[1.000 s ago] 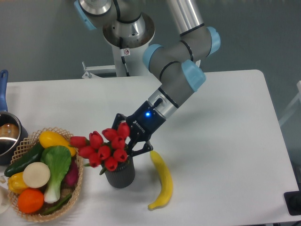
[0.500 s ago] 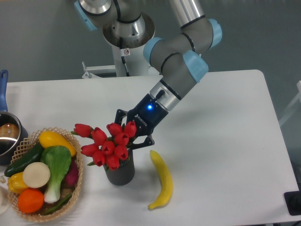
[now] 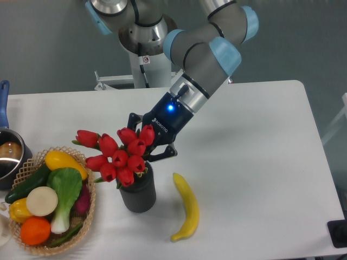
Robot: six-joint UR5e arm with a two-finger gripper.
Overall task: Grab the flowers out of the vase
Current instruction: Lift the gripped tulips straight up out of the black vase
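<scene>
- Gripper (image 3: pixel 145 146) pinches the flowers (image 3: pixel 118 157) at the right side of the bunch; finger ends hidden behind the buds.
- Flowers sit just above the mouth of the vase (image 3: pixel 137 190) — stem ends cannot be seen, so clear or not is uncertain.
- Vase stands near-left of centre, banana (image 3: pixel 186 207) to its right, basket (image 3: pixel 91 206) of vegetables to its left.
- Bunch extends left from the gripper — long axis tilted up-left; judged next move: lift straight up.

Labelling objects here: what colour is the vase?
Dark grey vase, seen in the fixed camera view.
</scene>
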